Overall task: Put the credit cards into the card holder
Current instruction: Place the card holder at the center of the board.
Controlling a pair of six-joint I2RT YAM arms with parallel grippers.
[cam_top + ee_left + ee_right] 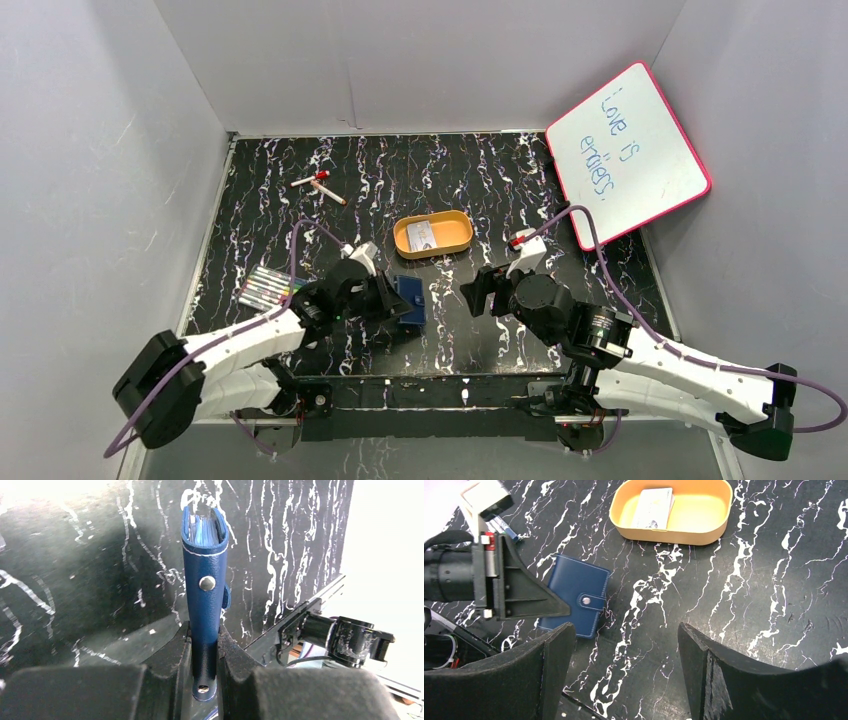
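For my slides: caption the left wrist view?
Left gripper clamps the folded navy-blue snap wallet edge-on, black white-veined tabletop behind.

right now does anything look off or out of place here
Nothing spilled or broken. The wallet is snapped shut in the left gripper while the cards lie in the orange tray. The whiteboard leans askew at the far right.

Top external view: looks steeply down from high behind both arm bases [310,400], taking in the whole marbled surface [480,180]. Left wrist view: very close, sighting along its own fingers [172,657] at the card holder [205,600], seen edge-on. Right wrist view: higher, angled down; shares the card holder and orange tray [664,535] with the top view.
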